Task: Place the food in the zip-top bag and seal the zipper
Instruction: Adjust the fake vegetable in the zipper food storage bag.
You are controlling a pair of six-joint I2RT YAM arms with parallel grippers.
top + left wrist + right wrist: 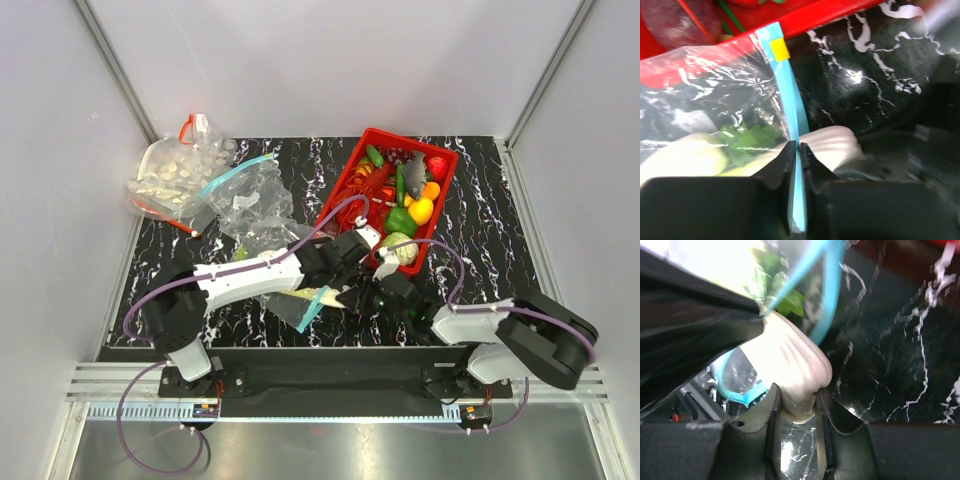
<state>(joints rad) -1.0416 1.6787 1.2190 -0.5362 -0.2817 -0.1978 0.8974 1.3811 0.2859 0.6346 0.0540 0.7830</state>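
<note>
The clear zip-top bag (715, 95) lies by the red basket with green leaves (747, 140) and a pale piece showing through it. My left gripper (799, 150) is shut on the teal zipper (790, 100) at the bag's mouth. The leek's white stalk (790, 370) sticks out through the mouth, the teal zipper (827, 295) looped round it. My right gripper (796, 402) is shut on the stalk's tip. From above, both grippers (342, 285) (375, 297) meet over the leek (328, 296) and the zipper (313, 312) in front of the basket.
The red basket (340, 180) at the back right holds a grey fish (414, 166), yellow, red and green toy produce. A clear bag with a red strip and white pieces (170, 175) lies at the back left, crinkled clear plastic with a teal strip (240, 172) beside it.
</note>
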